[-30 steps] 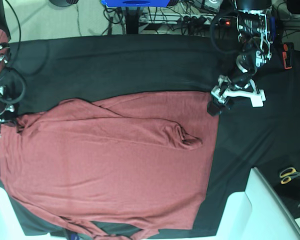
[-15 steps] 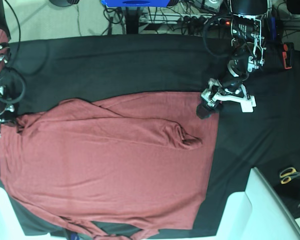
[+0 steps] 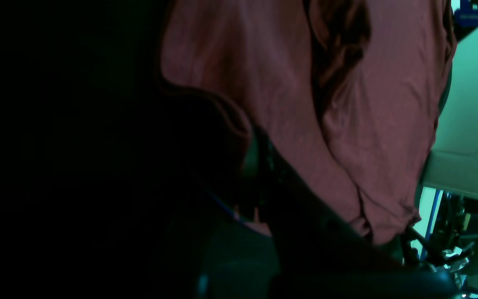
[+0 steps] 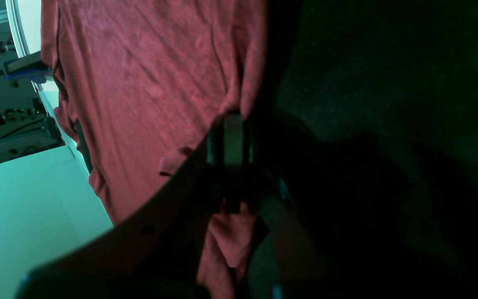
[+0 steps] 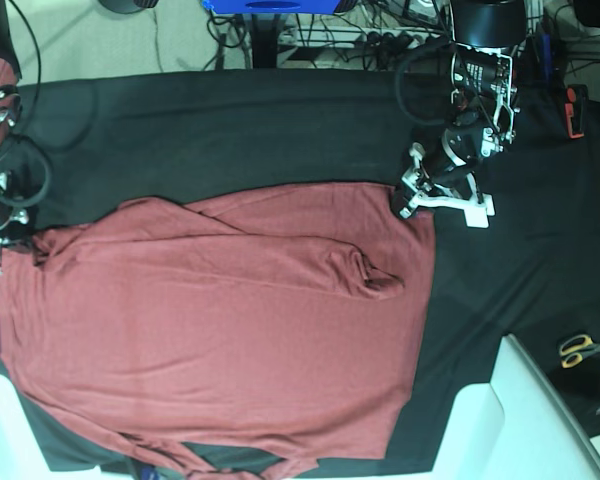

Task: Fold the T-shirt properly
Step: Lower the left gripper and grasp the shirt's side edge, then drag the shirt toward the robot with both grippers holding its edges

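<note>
T-shirt [image 5: 220,330] sleeve cut off by base view's lower edge, left gripper [image 5: 408,203] fingertips lost in shadow in wrist view, scissors [image 5: 583,349] partly cropped at right edge

T-shirt [image 5: 220,330]: 1 | tablecloth [image 5: 230,130]: 1 | scissors [image 5: 583,348]: 1 | arms: 2

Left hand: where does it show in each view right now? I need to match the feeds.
Base: left hand at upper right, on the T-shirt corner.
Left wrist: only its dark bulk at bottom centre, tips lost in shadow against the shirt's edge.
Right wrist: not in it.
Shared landmark: the red T-shirt on the black tablecloth.
</note>
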